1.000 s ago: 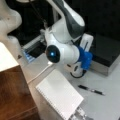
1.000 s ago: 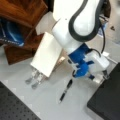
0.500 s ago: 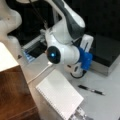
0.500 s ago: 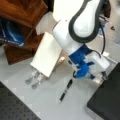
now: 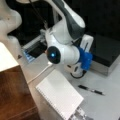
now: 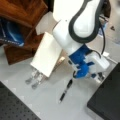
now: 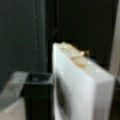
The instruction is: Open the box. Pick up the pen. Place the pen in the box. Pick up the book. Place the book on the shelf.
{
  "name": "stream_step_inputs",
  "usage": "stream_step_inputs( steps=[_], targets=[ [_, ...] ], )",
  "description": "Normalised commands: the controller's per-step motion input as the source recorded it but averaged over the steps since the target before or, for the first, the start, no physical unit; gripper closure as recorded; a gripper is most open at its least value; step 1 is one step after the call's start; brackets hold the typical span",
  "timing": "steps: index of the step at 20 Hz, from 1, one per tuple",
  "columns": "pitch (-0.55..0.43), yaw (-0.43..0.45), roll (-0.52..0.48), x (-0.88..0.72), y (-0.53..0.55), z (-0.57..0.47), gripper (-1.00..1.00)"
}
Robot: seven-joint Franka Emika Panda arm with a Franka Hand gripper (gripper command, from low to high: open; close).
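The box (image 5: 108, 51) lies closed, black lid on top, at a front view's right; it fills the lower right corner (image 6: 107, 100) in a front view. My gripper (image 5: 86, 43) hangs by the box's near edge (image 6: 100, 75), with its blue mount beside it. In the wrist view the gripper (image 7: 53, 75) shows a black finger (image 7: 37, 95) a little apart from a white finger (image 7: 82, 85), nothing between them, with the dark lid behind. The pen (image 5: 91, 90) lies on the table, also visible below the gripper (image 6: 65, 90). The white book (image 5: 60, 97) lies flat near the shelf (image 5: 15, 95).
The shelf (image 6: 22, 15) holds a blue item (image 6: 10, 32) inside. A white cable (image 5: 40, 73) runs across the table by the book (image 6: 47, 53). Small metal pieces (image 6: 33, 78) lie at the book's end. A dark perforated mat (image 6: 12, 107) covers a front view's bottom left.
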Motion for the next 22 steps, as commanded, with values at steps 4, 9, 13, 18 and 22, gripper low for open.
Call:
stream_step_inputs(
  steps=[4, 9, 13, 18, 22],
  targets=[
    [-0.025, 0.005, 0.117, 0.05, 0.02, 0.00, 1.00],
    [0.007, -0.038, 0.086, 0.06, 0.06, 0.11, 1.00],
    [0.031, -0.053, 0.049, 0.12, 0.15, 0.29, 1.00],
    [0.031, 0.082, 0.003, 0.13, 0.25, 0.46, 1.00],
    [0.109, 0.090, -0.020, 0.13, 0.28, 0.43, 1.00]
  ],
)
